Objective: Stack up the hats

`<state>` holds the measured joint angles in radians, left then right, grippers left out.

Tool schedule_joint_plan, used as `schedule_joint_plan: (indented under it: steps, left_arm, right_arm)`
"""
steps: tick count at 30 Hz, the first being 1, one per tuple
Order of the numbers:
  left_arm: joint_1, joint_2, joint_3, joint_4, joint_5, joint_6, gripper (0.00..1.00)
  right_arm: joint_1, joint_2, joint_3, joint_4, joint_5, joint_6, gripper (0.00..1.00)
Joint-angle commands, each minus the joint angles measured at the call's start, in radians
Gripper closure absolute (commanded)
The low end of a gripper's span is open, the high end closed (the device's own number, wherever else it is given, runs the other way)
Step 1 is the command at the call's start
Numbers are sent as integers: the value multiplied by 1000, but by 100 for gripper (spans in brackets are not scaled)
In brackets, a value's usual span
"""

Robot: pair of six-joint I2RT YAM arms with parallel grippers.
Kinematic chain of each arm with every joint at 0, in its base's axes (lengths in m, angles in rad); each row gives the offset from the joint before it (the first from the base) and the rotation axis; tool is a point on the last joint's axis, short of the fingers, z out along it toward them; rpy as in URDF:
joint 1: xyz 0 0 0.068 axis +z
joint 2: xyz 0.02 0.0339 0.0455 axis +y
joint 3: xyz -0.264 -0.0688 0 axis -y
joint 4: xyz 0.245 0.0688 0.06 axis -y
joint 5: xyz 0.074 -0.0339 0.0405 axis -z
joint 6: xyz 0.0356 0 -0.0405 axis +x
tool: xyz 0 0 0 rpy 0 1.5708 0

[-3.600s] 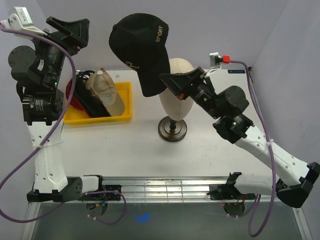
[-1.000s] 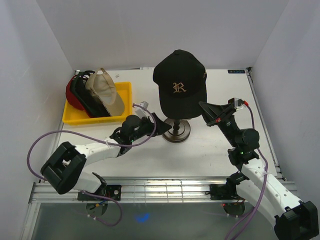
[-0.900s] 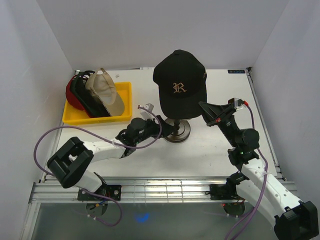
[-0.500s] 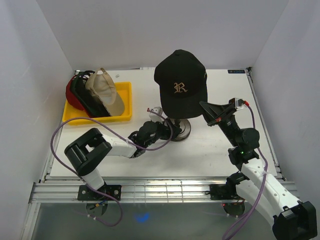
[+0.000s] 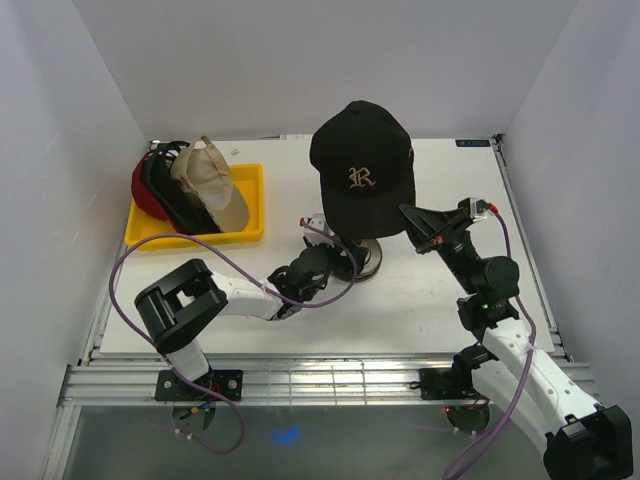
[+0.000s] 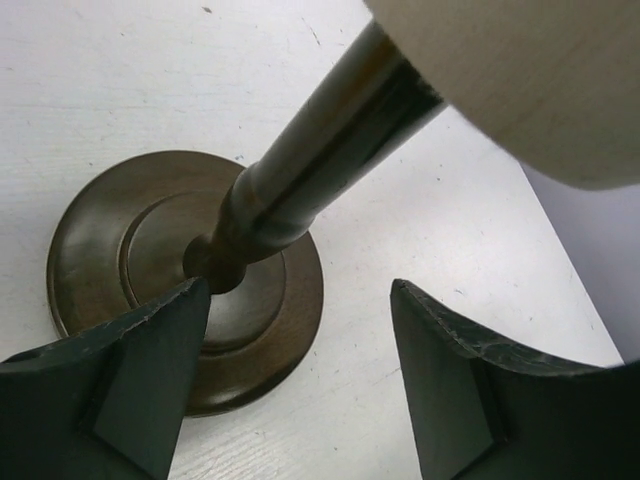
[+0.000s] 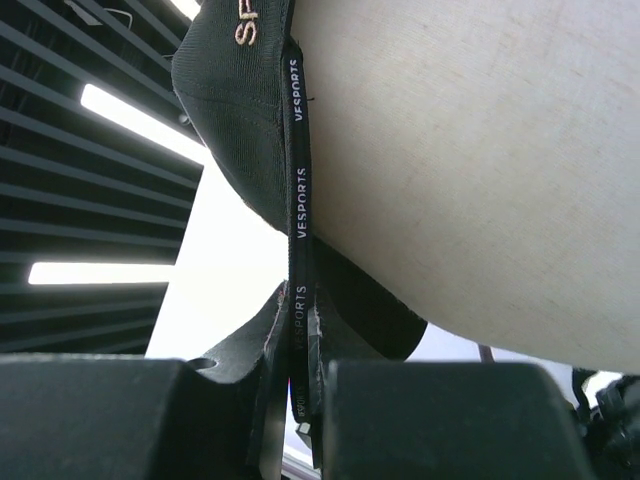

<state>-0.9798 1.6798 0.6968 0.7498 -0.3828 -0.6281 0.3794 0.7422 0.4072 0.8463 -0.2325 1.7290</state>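
A black hat with a gold "R" [image 5: 360,170] sits on the beige mannequin head [image 7: 480,150]. My right gripper [image 5: 412,222] is just right of the head, and its fingers [image 7: 250,350] are shut on the hat's black strap [image 7: 299,200]. My left gripper [image 5: 338,264] hovers low over the table at the dark stand's base [image 6: 120,260]. It [image 6: 300,287] is open, one finger [image 6: 150,370] over the base's rim and the other over bare table, touching nothing. A tan hat [image 5: 212,180], a red hat [image 5: 143,190] and a dark hat [image 5: 165,200] lean together in the yellow tray [image 5: 250,215].
The stand's pole [image 6: 320,150] rises at a slant above my left fingers. White walls close in the table at the back and both sides. The left arm's purple cable [image 5: 130,260] loops over the table in front of the tray.
My left gripper has moved down and right over the table to the stand's base and closed slightly. The right gripper has moved down and to the right, still shut on the strap.
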Motion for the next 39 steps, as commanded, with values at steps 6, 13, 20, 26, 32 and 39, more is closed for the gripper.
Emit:
schedule_joint_plan:
  steps: [6,13,20,26,32,39]
  left_arm:
    - [-2,-65,-16,126,-77,5,13]
    - [1,-74,9,154,-84,11,12]
    - [6,-107,9,129,-97,27,12]
    - [13,-286,-62,-86,-169,-19,16]
    - [15,-497,-137,-208,-176,7,34]
    - [21,-646,-100,-366,-166,14,31]
  right_arm:
    - [-36,-47,-53,-217,47,0,92]
    - [-69,-63,-90,-239,18,23,92]
    - [-89,-86,-79,-291,13,-14,83]
    - [-94,-92,-53,-332,15,-95,68]
    - [-97,-102,16,-407,36,-207,43]
    - [-99,-142,133,-561,107,-353,18]
